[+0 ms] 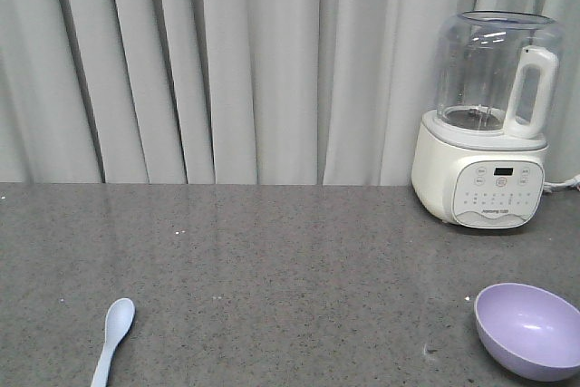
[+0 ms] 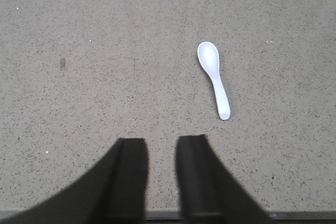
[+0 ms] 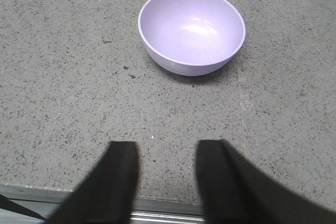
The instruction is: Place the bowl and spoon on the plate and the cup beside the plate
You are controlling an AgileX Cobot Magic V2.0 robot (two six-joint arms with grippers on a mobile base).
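A pale blue-white spoon lies on the grey speckled counter at the front left; in the left wrist view the spoon rests ahead and to the right of my left gripper, which is open and empty. A lavender bowl stands upright at the front right. The right wrist view has the bowl ahead of my right gripper, open with nothing between its fingers. The plate and the cup are out of view.
A white appliance with a clear glass jug stands at the back right against pale curtains. The counter's front edge runs just under both grippers.
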